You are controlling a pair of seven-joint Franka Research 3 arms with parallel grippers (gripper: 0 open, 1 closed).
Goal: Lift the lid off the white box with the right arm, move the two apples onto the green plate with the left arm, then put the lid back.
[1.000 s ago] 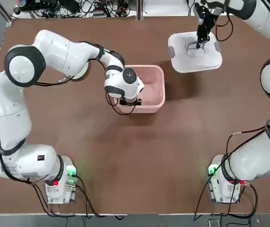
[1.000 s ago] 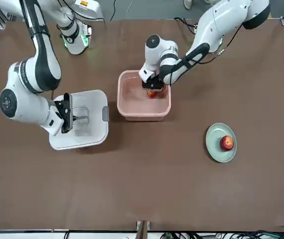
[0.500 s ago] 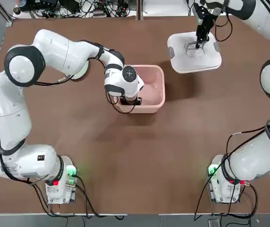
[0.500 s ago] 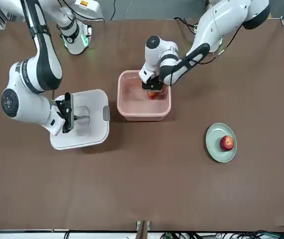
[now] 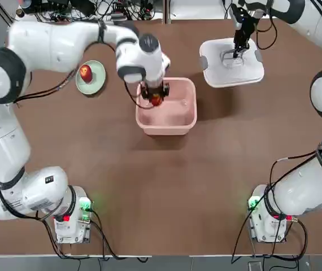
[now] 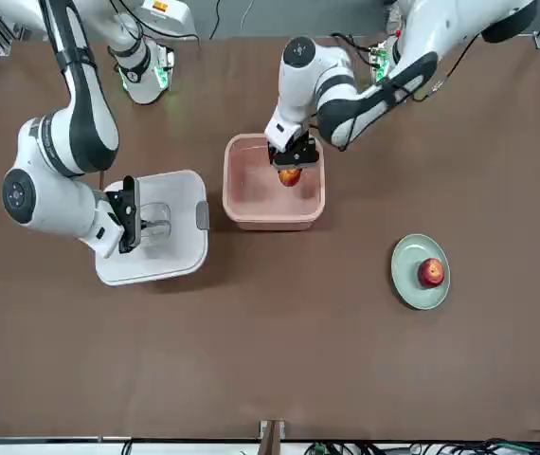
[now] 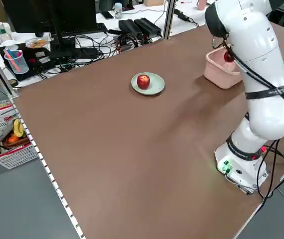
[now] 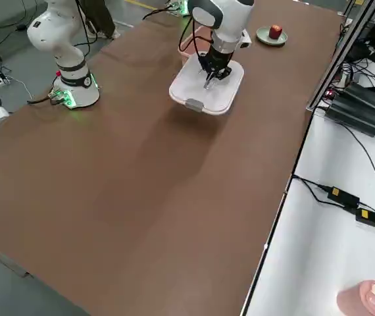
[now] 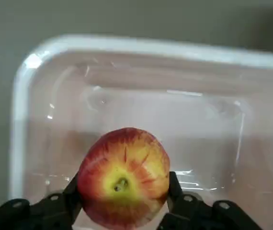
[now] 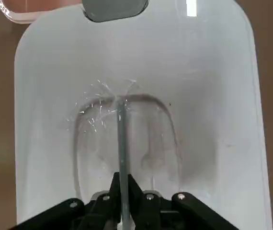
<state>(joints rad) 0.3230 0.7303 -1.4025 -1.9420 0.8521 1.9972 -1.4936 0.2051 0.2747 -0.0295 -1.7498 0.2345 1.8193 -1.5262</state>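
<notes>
Our left claw (image 9: 122, 191) grips an apple (image 9: 123, 178) over the tub (image 5: 175, 116); right claw (image 10: 123, 191) pinches the lid (image 10: 208, 120)'s handle (image 10: 122, 143). No readable labels.

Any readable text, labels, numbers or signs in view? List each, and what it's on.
No text can be read with certainty.
Left arm: small dark label and faint markings near the base, too small to read.
Right arm's base: markings too small.
Black power adapters: yellow labels, too small.
Apples, plate, box, lid: none seen.
</notes>
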